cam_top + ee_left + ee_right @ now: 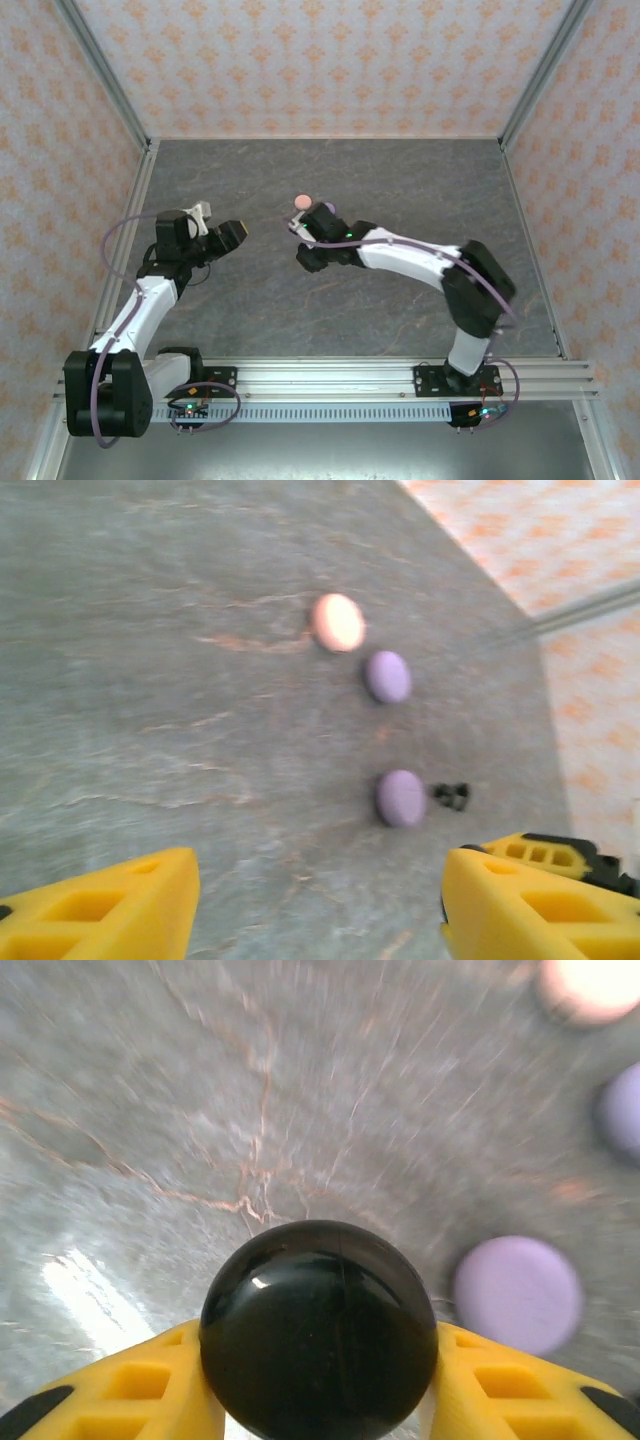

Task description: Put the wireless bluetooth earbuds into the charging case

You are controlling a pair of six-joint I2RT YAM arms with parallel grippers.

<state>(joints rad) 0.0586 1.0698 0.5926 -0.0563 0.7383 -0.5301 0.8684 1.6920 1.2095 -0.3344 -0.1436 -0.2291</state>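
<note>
My right gripper point(318, 1400) is shut on a glossy black round charging case point(318, 1330), holding it above the table; from above, this gripper point(305, 250) hangs mid-table. My left gripper point(320, 910) is open with nothing between its yellow fingers point(110, 910), and in the top view it point(232, 235) sits to the left of the right one. A small blurred black cluster point(452, 796), apparently black earbuds, lies beside a lilac puck point(402, 798). Lilac and pale pink earbuds are out of view.
A pink puck point(337, 622) and a second lilac puck point(388, 676) lie farther out; from above, the pink puck point(301, 202) is just beyond the right gripper. Beside the black case lie a lilac puck point(517, 1293), another lilac puck point(625, 1110) and the pink puck point(590, 988). Patterned walls enclose the table point(400, 180).
</note>
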